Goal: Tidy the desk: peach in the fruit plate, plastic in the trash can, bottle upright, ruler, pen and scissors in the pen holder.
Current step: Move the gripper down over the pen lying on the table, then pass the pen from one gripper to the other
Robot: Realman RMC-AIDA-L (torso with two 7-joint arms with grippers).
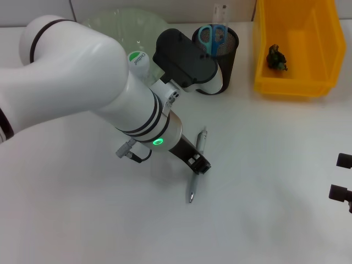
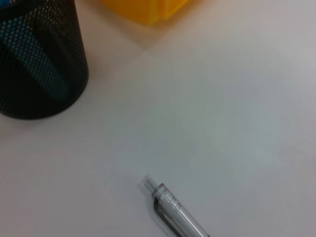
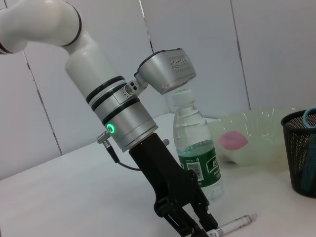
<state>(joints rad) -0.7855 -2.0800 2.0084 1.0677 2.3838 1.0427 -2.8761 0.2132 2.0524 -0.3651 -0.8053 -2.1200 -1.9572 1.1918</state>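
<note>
With peach, bottle, scissors and ruler seemingly placed, the pen step was in hand: the left gripper (image 1: 200, 165) stood low over the pen (image 1: 198, 165) on the desk (image 1: 264, 181), fingers narrow around it, grip unconfirmed; next, lift toward the pen holder (image 1: 225, 52)

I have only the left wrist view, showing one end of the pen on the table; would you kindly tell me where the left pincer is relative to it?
Observer: The left pincer is down at the middle of the pen.
Operator: Thank you. Is the bottle upright?
Observer: Yes, the bottle stands upright beside the plate.
Operator: And where is the right pincer, if I may ask?
Observer: The right pincer sits off at the right edge of the head view, away from the pen.
</note>
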